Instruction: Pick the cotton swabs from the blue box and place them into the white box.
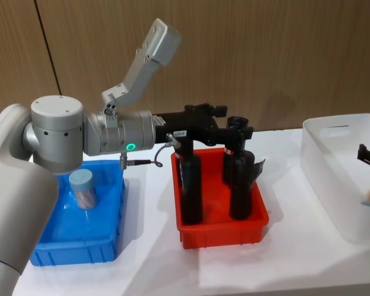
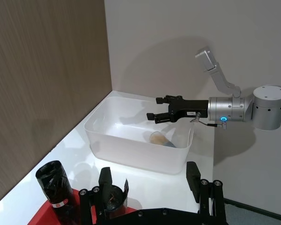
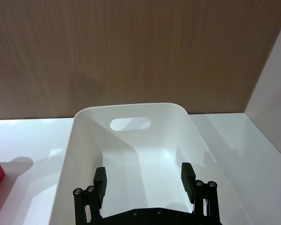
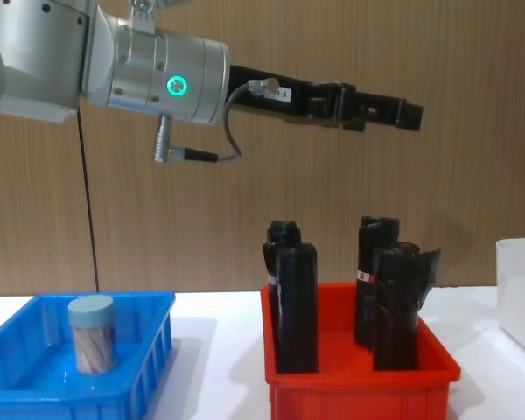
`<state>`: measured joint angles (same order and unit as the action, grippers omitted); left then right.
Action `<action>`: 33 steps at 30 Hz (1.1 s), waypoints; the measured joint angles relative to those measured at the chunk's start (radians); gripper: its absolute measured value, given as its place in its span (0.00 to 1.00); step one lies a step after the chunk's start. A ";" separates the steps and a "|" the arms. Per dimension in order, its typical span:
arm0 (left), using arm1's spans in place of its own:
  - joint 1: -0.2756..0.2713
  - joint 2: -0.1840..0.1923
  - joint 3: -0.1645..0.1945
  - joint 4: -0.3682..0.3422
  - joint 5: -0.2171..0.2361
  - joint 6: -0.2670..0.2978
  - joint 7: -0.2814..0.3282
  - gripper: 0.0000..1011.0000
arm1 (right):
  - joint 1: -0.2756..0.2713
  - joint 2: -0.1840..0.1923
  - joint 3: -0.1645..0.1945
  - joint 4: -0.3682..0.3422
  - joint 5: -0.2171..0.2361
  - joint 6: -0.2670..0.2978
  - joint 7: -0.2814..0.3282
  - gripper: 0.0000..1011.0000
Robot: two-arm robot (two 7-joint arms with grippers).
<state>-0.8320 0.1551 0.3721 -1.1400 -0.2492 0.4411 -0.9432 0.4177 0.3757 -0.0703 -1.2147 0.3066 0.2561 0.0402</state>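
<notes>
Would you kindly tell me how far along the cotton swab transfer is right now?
Done: one cotton swab jar lies in the white box, beneath the right gripper, whose jaws are open and empty. In hand: nothing; the left gripper hangs open above the red bin of black bottles. Left: a second jar stands in the blue box, not yet picked.

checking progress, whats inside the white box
One cotton swab jar lies inside the white box, under the open right hand. Its near wall hides part of the floor.

Bright even light w/ soft shadows on table (image 1: 149,265), slight glare
</notes>
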 joint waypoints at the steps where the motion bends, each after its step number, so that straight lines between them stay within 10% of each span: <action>1: 0.000 0.000 0.000 0.000 0.000 0.000 0.000 0.99 | 0.000 0.000 0.001 0.000 0.000 -0.001 0.000 0.99; 33: 0.037 0.014 0.005 -0.029 0.002 -0.025 0.056 0.99 | -0.050 -0.002 -0.010 -0.067 -0.007 -0.032 0.006 0.99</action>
<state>-0.7953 0.1691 0.3766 -1.1691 -0.2473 0.4161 -0.8875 0.3681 0.3736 -0.0801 -1.2817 0.2993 0.2238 0.0465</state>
